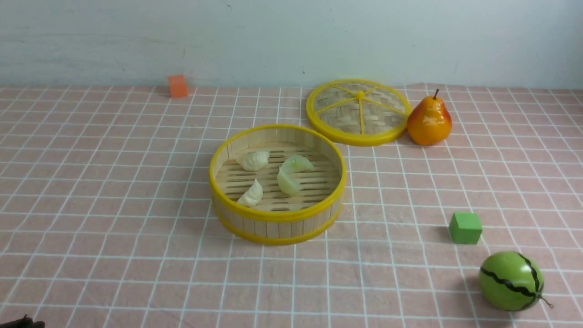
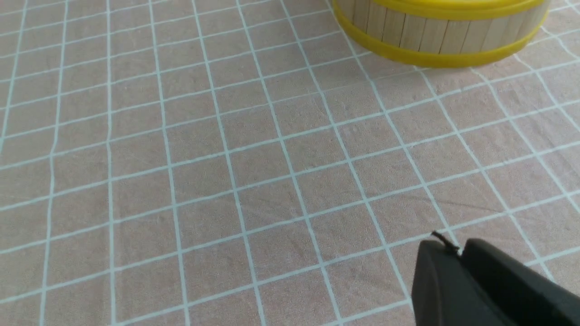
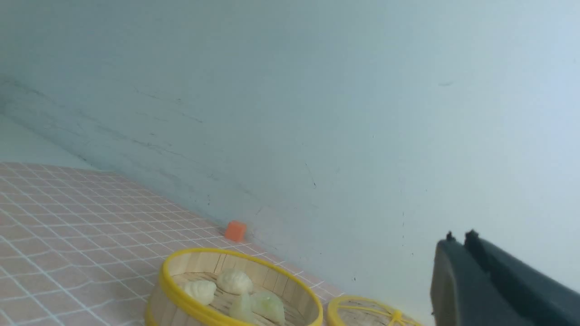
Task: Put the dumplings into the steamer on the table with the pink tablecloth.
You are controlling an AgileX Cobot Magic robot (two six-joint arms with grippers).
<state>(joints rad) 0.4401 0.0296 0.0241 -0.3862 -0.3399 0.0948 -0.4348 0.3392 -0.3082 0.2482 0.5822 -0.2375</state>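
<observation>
Front view: the dumplings [image 1: 273,175] are all lying inside the steamer [image 1: 277,218], so the placing step is looking finished.

Four are sitting on its slatted floor, mid-table on the pink tablecloth [image 1: 114,191], the lid [image 1: 358,112] lying just behind. The left gripper [image 2: 457,253] and right gripper [image 3: 457,246] are both showing fingers pressed together, holding nothing; next is likely only parking clear.
</observation>
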